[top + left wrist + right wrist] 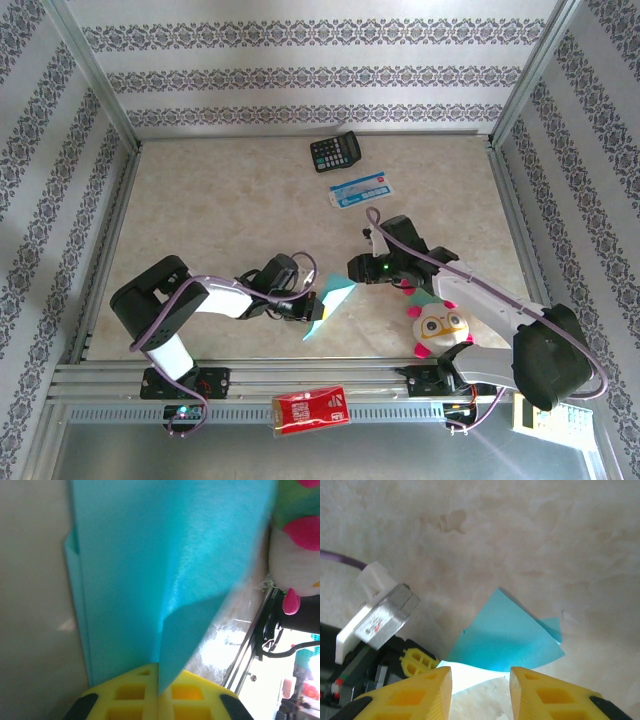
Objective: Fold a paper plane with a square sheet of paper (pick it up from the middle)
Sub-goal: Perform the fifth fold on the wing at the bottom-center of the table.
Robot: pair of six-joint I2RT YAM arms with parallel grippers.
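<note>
- The left gripper is clenched on the square sheet of paper, which is already partly folded. Its yellow fingers pinch one edge, and the turquoise layers rise ahead of them.
- The right gripper stands released, jaws apart with nothing between them. A corner of the sheet lies just ahead of its fingertips, not touching them.
- The step in hand looks like a re-grip in mid-fold. To do it well, the left pinch should hold firm while the right gripper goes straight ahead onto the free corner. It should close only once the layers sit squarely between its pads, so the crease does not skew.
- The paper is thin, so pushing on it before closing would likely buckle it.
- The left wrist view gives the layering. One flap overlaps the main face ahead of the fingers, and a narrow folded strip runs along their left. A plush toy sits off to their right.
- The right wrist view gives the open gap between jaws and paper, and a yellow finger of the left gripper to the lower left.
- The top view gives the whole layout. The sheet hangs between the left gripper and the right gripper. A calculator and a card lie well beyond both.
</note>
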